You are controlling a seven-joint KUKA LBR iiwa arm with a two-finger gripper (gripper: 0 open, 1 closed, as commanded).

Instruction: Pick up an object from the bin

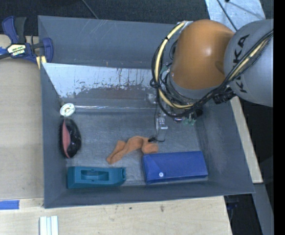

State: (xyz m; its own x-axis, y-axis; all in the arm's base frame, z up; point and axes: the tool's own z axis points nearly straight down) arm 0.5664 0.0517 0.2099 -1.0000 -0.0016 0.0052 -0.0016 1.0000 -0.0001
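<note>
One candidate only: limp orange cloth (127,150), touching or nearly touching the tip of the pincer (155,139). Could not tell whether spread or pressed together. Risked catching only the thin end and letting the soft cloth slip out, or bumping the blue box (175,166) just below. Lay stretched from under the pincer toward its lower left, long axis nearly level.

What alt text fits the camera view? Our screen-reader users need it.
The gripper hangs at the right end of an orange cloth in a grey bin, with a blue box beside it; a teal case lies left.
</note>
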